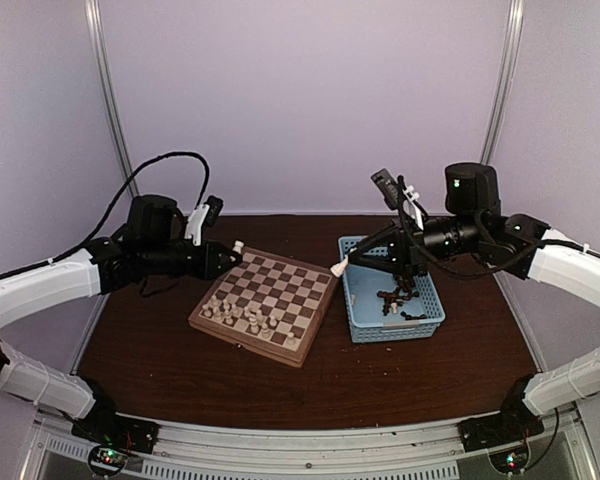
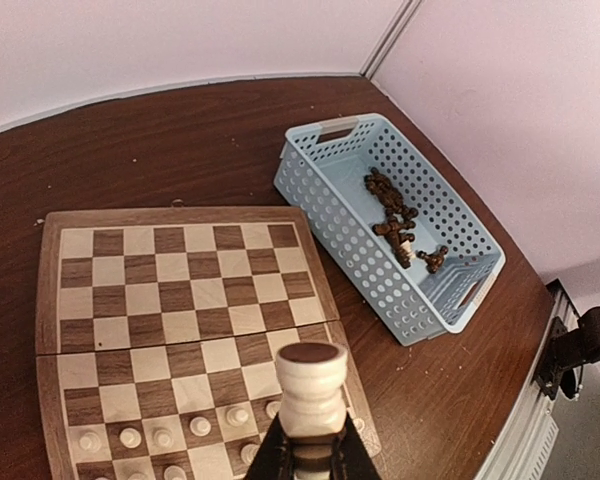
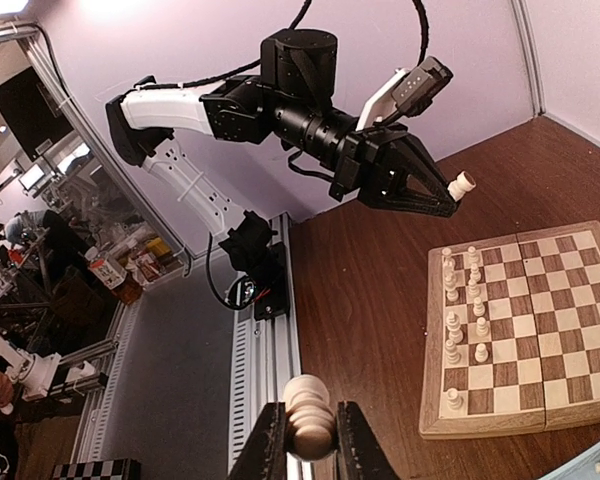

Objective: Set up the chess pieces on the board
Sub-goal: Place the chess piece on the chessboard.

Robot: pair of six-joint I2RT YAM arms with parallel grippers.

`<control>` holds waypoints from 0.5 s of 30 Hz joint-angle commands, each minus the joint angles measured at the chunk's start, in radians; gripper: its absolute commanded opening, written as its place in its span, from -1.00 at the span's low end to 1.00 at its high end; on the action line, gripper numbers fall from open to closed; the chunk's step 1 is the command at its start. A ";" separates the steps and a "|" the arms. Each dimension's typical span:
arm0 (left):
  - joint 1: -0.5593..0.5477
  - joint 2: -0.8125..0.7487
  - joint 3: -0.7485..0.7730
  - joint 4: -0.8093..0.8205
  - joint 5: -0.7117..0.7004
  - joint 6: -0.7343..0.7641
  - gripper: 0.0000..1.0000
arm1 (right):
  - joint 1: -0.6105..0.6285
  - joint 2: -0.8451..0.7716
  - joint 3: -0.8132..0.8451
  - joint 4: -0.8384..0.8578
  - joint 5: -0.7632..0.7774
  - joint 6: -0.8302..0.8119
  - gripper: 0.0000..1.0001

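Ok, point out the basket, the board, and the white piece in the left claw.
basket [image 2: 345, 255], left wrist view, outer side wall
board [image 2: 180, 295], left wrist view, bare middle square
white piece [image 2: 310, 390], left wrist view, its cream body

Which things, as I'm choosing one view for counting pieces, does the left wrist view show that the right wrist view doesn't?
Left wrist only: dark pieces in the blue basket. Right wrist only: the left arm, and the right tool gripping a cream piece. Both: the board, cream pieces on it, and the left tool holding a second cream piece.
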 commanded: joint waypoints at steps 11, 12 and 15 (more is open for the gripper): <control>0.096 -0.124 -0.019 -0.140 0.014 -0.024 -1.00 | 0.178 0.130 0.093 -0.037 0.361 -0.154 -0.96; 0.096 -0.132 -0.018 -0.151 0.012 -0.018 -1.00 | 0.179 0.141 0.097 -0.016 0.341 -0.143 -0.96; 0.098 -0.151 -0.015 -0.181 0.005 -0.006 -1.00 | 0.182 0.170 0.111 0.018 0.290 -0.114 -0.96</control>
